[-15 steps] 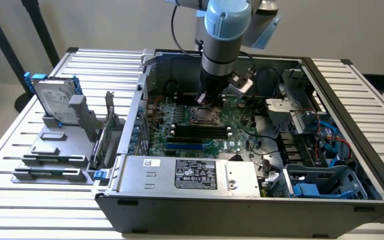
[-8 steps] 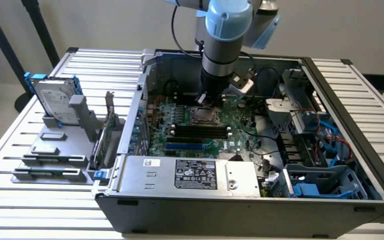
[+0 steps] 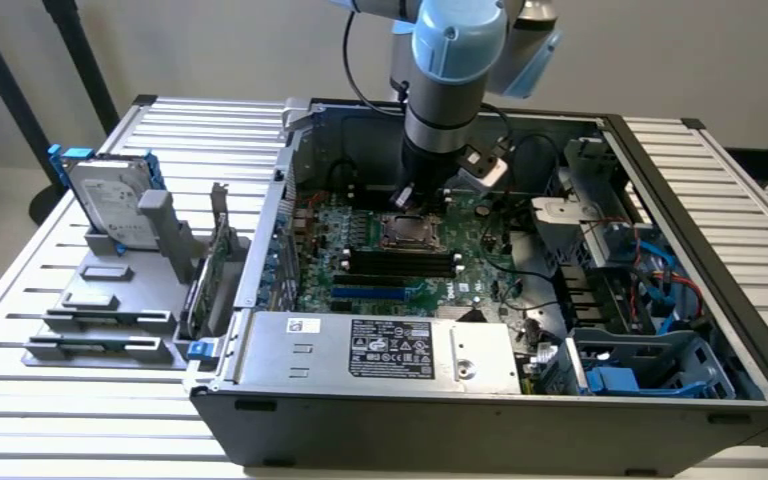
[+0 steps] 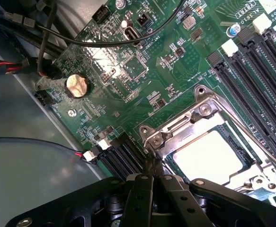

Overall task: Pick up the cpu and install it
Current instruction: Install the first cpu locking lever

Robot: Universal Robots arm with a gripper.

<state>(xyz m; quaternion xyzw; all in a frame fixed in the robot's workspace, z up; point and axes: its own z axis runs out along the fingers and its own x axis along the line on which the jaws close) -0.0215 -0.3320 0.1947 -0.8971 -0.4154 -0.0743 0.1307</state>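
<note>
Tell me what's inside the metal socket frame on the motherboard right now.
The cpu sits inside the socket frame, shiny top showing. The gripper covers its near corner, and whatever lies beneath the chip is hidden.

cpu (image 4: pixel 209 158): shiny silver square, lying flat, seated in motherboard socket (image 4: pixel 209 137) under metal frame.

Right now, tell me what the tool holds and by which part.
Nothing. The tool is shut and empty beside the socket frame; the cpu lies inside it.
</note>
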